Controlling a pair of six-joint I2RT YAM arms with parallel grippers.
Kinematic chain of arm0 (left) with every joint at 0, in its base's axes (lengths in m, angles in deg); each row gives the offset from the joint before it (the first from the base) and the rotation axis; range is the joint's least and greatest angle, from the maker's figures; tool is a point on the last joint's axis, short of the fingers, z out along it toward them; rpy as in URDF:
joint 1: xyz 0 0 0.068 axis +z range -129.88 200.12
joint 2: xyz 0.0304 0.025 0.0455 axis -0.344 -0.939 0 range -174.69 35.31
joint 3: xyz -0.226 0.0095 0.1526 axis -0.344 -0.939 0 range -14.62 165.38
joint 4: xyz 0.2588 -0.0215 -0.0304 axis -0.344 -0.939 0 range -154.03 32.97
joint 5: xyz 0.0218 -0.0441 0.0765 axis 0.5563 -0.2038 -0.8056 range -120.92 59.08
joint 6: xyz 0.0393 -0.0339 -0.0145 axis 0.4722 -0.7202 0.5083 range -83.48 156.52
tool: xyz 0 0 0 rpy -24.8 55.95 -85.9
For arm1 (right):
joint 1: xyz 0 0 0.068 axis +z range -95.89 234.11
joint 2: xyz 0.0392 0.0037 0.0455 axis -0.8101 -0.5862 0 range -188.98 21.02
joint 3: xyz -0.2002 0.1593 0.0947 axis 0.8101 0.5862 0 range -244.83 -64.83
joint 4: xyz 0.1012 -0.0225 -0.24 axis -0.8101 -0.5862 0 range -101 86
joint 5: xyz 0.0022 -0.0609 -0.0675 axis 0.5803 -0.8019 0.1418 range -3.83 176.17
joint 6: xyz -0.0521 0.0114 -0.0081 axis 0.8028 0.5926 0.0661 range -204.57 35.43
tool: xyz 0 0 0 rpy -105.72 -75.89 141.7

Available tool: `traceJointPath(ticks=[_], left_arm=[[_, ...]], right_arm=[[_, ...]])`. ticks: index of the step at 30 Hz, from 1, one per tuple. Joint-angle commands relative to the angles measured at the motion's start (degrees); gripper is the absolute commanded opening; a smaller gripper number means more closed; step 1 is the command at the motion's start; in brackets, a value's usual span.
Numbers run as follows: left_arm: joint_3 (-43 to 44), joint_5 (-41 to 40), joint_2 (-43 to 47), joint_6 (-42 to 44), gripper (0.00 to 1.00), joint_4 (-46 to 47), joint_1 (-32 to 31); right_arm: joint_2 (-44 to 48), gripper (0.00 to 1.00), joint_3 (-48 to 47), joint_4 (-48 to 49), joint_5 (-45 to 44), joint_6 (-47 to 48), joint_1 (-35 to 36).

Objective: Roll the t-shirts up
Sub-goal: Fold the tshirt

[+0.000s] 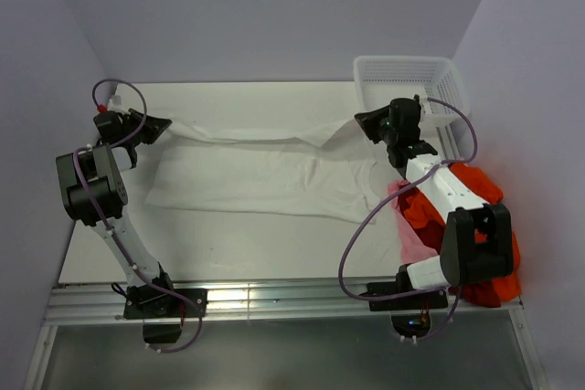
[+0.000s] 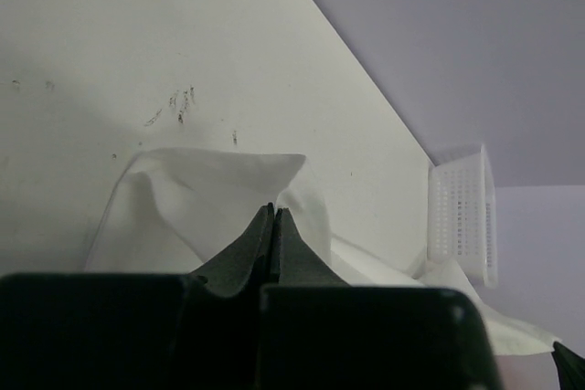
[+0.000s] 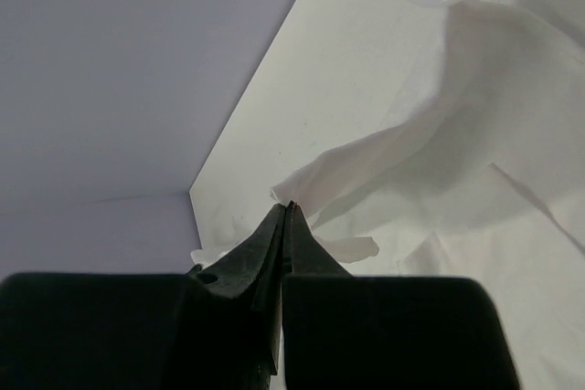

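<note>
L gripper (image 1: 161, 127): jaws fully closed, pinching far edge of white t-shirt (image 1: 256, 180) | R gripper (image 1: 366, 121): same, other end | shirt spread on table (image 1: 228, 248), edge lifted but sagging betw. both, prob. to straighten before rolling | orange-red t-shirts (image 1: 475, 184): heap by R arm, not yet rolled

A white table (image 1: 274, 248) fills the middle of the space, its matte top even in tone apart from a few small dark scuff marks (image 2: 178, 102) that show in the left wrist view. Plain pale lilac-grey walls close it in: a back wall (image 1: 274, 15), a left wall (image 1: 37, 89) and a right wall (image 1: 539, 89). Along the table's near edge runs a metal rail (image 1: 292, 303) with a bright glare on it; below it lies a dull grey surface (image 1: 292, 353). The light is soft, the shadows faint
</note>
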State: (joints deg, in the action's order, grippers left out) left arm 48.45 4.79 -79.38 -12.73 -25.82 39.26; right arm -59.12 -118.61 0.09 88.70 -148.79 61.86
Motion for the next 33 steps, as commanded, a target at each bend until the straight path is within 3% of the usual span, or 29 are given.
traceJointPath(ticks=[1, 17, 33], left_arm=[[-1.8, 1.8, 3.6, -1.2, 0.00, 5.1, 1.5], [-5.5, 3.1, 3.8, 0.4, 0.00, 2.3, 2.2], [-7.8, 4.9, 2.9, 2.4, 0.03, -1.5, 2.3]], right_arm=[[2.9, 0.00, 1.2, 0.6, -1.6, 1.2, 0.4], [6.4, 0.00, 13.8, 2.8, -2.4, 0.2, 2.7], [8.4, 0.00, 19.3, 1.1, -6.4, 1.5, 3.9]])
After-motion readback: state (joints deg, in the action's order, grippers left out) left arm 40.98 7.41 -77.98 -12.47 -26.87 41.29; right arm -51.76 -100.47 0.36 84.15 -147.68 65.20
